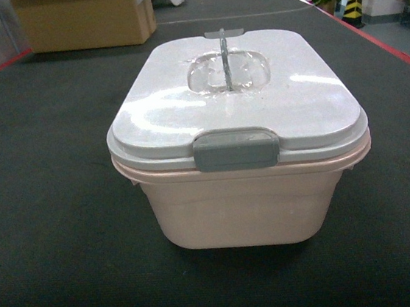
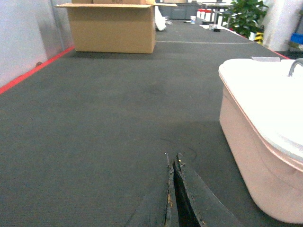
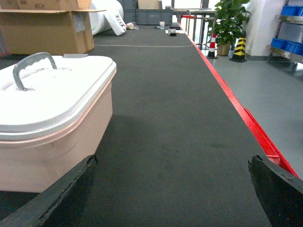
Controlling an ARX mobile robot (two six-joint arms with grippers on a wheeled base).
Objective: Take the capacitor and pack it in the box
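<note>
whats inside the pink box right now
Cannot tell. The whitish lid sits closed on the box, with its grey latch at the front and a grey handle on top. The walls show no clear shapes inside, and no capacitor is visible anywhere.

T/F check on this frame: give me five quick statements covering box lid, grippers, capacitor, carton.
1. The box has its lid on. True.
2. The left gripper is wide open. False: its fingers are pressed together.
3. The right gripper is open, holding nothing. True.
4. A capacitor lies on the lid. False: none shows in any view.
5. The cardboard carton touches the box. False: it stands well behind it on the dark table.
</note>
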